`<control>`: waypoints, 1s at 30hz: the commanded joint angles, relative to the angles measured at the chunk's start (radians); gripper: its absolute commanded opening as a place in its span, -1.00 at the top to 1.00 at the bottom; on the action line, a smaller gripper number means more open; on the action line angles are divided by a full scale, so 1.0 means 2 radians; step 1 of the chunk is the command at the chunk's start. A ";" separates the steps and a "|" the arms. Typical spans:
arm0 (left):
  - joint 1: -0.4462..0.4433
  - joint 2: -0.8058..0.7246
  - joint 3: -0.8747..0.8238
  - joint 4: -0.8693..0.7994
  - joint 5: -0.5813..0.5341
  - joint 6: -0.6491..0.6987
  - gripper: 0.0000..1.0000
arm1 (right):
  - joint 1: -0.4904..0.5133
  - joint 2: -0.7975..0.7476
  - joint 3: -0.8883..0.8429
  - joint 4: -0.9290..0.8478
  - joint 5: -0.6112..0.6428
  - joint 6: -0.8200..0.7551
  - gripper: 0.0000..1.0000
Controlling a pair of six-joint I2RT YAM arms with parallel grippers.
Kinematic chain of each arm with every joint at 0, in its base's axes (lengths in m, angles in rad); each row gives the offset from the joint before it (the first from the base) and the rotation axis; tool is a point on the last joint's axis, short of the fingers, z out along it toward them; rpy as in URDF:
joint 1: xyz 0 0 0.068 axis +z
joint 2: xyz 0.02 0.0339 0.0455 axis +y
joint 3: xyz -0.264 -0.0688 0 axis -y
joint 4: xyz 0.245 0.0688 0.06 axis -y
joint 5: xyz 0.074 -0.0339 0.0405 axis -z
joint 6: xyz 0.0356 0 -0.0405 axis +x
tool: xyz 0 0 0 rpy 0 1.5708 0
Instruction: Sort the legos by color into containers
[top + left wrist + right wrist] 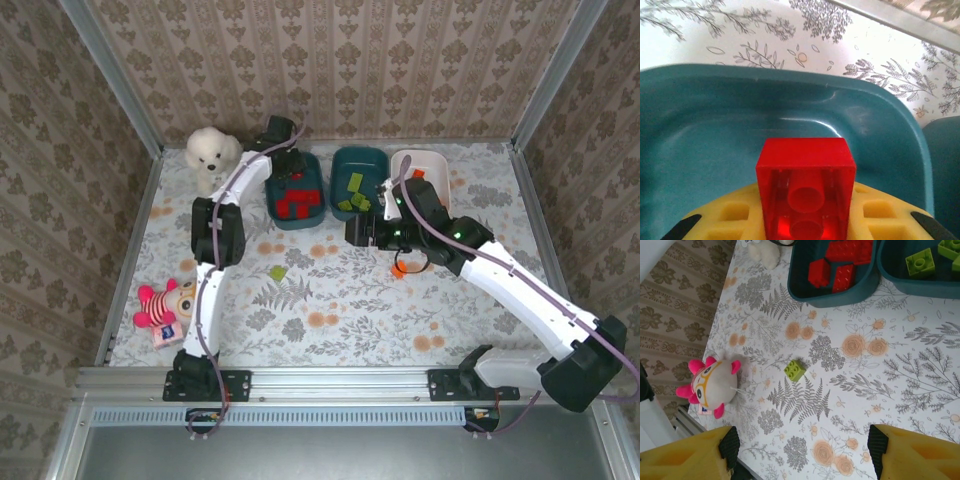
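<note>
Left hand (805,226) pinches a red brick (806,182) right over the left teal tub (710,135), where the reds go; right hand (800,454) hangs spread above the desk (865,390), a stray green brick (795,370) lying below it

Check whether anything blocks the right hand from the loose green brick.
Nothing visible does. The green brick lies alone ahead of the open right hand; the doll toy sits well off to one side.
</note>
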 commanded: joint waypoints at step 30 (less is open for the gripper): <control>0.046 -0.531 -0.508 -0.011 -0.011 -0.122 -0.51 | 0.160 0.323 0.184 -0.022 0.072 -0.185 -0.54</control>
